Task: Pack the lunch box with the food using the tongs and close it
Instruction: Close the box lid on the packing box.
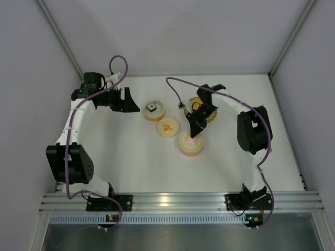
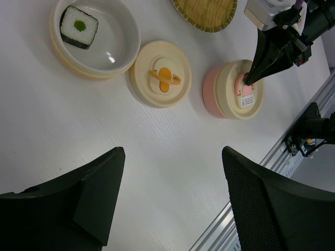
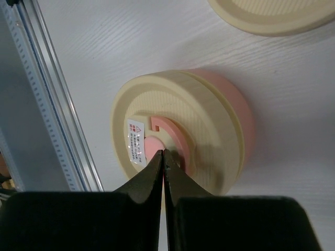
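- Right wrist view: the right gripper [image 3: 164,152] is pinched fully shut with nothing between its fingers. Its tips rest on the pink button [image 3: 149,145] at the centre of the cream lid [image 3: 209,123], which caps the pink box [image 3: 243,123].
- That box lies straight under the right hand, not off to either side (the lid is round, so it has no long axis to line up with).
- The left gripper [image 1: 131,100] hangs spread wide and empty at the far left of the table [image 1: 131,167], well apart from the pink box.
- The rice cube [image 2: 78,26] sits in the open bowl [image 2: 121,49], which is nearer the left hand than the right.
- A second lid [image 2: 144,91] lies flat between the bowl and the pink box. The orange on it looks raised, and I cannot make out whether it is part of the lid or loose orange chunks.
- I cannot find the tongs in any view (the part of the woven plate [image 2: 204,11] that shows is bare, and the right arm covers the rest from above).
- My judgement: the right arm is the one placed to deal with the capped box, and its shut tips would have to part before they could grasp anything.
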Controlling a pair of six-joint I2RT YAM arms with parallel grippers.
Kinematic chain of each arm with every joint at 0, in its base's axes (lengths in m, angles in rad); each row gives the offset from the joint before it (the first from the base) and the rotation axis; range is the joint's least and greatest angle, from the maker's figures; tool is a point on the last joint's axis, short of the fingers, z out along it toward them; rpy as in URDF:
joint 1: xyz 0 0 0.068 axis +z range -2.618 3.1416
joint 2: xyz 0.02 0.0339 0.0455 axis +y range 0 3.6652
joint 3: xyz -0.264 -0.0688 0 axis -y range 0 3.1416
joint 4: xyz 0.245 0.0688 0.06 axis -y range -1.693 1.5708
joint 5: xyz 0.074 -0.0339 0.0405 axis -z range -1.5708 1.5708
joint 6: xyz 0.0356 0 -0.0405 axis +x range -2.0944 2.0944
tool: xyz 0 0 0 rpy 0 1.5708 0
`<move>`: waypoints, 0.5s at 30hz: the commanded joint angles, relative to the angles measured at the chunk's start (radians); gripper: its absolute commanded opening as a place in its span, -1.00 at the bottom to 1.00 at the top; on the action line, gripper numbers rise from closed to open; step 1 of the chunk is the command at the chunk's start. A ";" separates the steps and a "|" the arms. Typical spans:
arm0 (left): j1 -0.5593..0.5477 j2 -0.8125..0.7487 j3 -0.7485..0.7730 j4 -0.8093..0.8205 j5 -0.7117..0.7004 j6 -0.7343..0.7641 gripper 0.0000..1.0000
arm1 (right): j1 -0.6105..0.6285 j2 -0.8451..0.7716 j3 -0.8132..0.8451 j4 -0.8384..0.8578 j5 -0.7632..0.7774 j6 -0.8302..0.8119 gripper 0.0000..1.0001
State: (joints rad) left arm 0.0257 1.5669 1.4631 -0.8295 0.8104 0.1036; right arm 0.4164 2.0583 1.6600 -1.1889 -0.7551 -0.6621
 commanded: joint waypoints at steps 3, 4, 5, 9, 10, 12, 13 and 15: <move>0.000 0.013 0.000 0.040 0.018 0.015 0.60 | -0.025 0.040 0.041 -0.089 -0.111 -0.076 -1.00; 0.002 0.012 -0.001 0.040 0.010 0.016 0.60 | -0.025 0.037 0.040 -0.095 -0.128 -0.088 -1.00; 0.002 0.012 0.000 0.038 0.007 0.021 0.60 | -0.025 0.030 0.037 -0.101 -0.135 -0.094 -1.00; 0.002 0.010 0.011 0.029 -0.017 0.041 0.63 | -0.025 -0.015 0.073 -0.150 -0.194 -0.116 -0.58; 0.000 0.010 0.028 0.026 -0.037 0.057 0.70 | -0.027 -0.029 0.087 -0.172 -0.232 -0.117 -0.43; -0.006 0.021 0.066 0.018 -0.164 0.065 0.79 | -0.027 -0.079 0.145 -0.184 -0.262 -0.100 -0.08; -0.006 0.034 0.095 -0.012 -0.210 0.059 0.83 | -0.027 -0.098 0.168 -0.178 -0.276 -0.058 0.00; -0.006 0.100 0.221 -0.078 -0.286 0.041 0.96 | -0.027 -0.148 0.237 -0.166 -0.277 0.004 0.17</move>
State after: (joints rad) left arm 0.0200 1.6131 1.5459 -0.8780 0.6533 0.1341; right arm 0.3943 2.0560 1.7775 -1.3056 -0.9257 -0.7006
